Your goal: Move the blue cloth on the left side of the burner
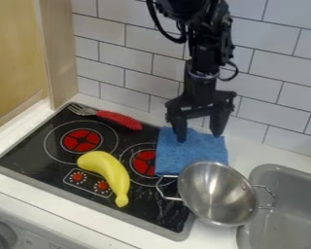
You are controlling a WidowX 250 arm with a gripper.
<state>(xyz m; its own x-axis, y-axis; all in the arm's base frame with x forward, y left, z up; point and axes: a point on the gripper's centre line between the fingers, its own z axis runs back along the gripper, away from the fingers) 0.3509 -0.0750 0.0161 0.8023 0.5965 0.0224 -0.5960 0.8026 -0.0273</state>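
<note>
1. Blue cloth (190,151): just right of right-hand burner (144,163), left edge runs roughly up-down in view; long axis unclear, metal pan (216,194) covers lower corner.
2. Gripper (199,137): wide open, empty, at cloth's upper edge.

A passage lies between the yellow banana (108,171) and the red-handled fork (121,119) over the stovetop (35,144); the steel wok (216,194) blocks the blue cloth's (190,154) near edge.
</note>
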